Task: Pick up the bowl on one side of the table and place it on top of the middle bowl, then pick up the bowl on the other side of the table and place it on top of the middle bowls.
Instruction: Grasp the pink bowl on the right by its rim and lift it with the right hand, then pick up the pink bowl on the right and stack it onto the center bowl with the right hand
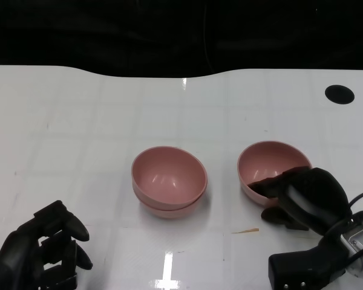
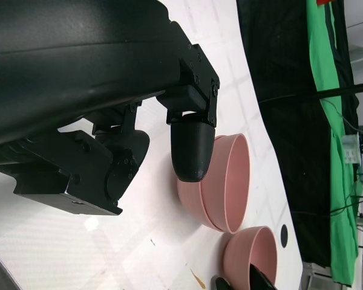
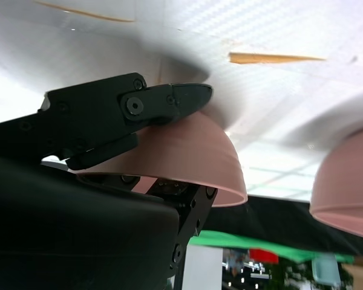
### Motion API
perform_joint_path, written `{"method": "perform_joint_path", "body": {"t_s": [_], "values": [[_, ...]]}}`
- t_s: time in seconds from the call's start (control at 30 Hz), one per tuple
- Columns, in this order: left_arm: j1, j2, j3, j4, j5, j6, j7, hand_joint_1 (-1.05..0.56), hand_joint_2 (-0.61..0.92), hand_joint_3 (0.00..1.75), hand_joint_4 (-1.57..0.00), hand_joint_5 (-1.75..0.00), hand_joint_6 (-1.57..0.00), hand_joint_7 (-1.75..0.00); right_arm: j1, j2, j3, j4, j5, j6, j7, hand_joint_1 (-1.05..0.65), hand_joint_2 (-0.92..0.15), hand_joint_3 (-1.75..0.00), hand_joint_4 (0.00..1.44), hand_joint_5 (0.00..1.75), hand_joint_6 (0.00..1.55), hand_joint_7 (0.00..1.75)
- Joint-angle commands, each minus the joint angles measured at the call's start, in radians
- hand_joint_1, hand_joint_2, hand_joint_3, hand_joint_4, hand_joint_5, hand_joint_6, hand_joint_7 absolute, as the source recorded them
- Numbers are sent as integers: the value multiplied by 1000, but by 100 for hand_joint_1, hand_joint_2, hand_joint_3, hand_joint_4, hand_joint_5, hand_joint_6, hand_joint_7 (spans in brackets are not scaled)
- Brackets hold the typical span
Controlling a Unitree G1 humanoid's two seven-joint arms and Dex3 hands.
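Centre of frame: stacked bowls [image 1: 168, 181], first placement done. Right hand [image 1: 299, 196] closing on the remaining bowl [image 1: 269, 164]; left hand [image 1: 45, 248] empty, fingers nearly closed.

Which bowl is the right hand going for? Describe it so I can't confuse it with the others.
On the white table, find the stacked pink bowls in the middle. The single pink bowl sits beside them toward the robot's right, with the right hand closing on its near rim; it alone is unstacked.

Two stacked pink bowls [image 1: 169, 181] at centre; third pink bowl [image 1: 269, 164] beside them.
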Motion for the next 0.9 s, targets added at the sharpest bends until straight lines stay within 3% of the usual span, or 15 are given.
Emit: {"method": "perform_joint_path", "body": {"t_s": [0.03, 0.07, 0.1, 0.17, 0.33, 0.53, 0.73, 0.9], "values": [[-3, 8, 4, 0, 7, -12, 11, 31, 84, 108, -73, -175, -56, -175, -42, -1, 17, 73, 8, -51, -94, -19, -92, -21, 94, 66, 112, 9], [-3, 7, 3, 1, 6, -13, 10, 31, 84, 109, -73, -175, -56, -175, -50, -1, 25, 92, 5, -64, -125, -15, -92, -22, 78, 128, 87, 85], [-2, 6, 2, 0, 9, -14, 11, 31, 84, 109, -73, -175, -57, -175, -56, -2, 31, 107, 2, -74, -151, -14, -92, -23, 72, 151, 69, 129], [-2, 4, 1, -3, 14, -9, 16, 31, 83, 110, -73, -175, -57, -175, -66, -4, 39, 123, 3, -85, -176, -14, -92, -21, 72, 170, 57, 165], [-1, 4, -2, -7, 15, -3, 22, 31, 82, 111, -73, -175, -57, -175, -78, -5, 54, 143, 11, -95, -192, -15, -92, -20, 73, 174, 54, 174], [-5, 3, -8, -5, 27, -11, 24, 33, 82, 112, -74, -175, -57, -175, -84, -68, 28, 25, 52, -156, -111, -17, -92, -21, 65, 175, 44, 175], [-10, 5, -7, 12, 36, -32, 20, 33, 81, 112, -74, -175, -57, -175, -95, -102, 0, -71, 76, -206, -86, -10, -88, -14, 68, 175, 48, 175], [-12, 6, -9, 15, 43, -37, 25, 33, 80, 112, -73, -175, -57, -175, -110, -129, -46, -185, 109, -218, 8, -14, -92, -25, 73, 175, 53, 174]]}}
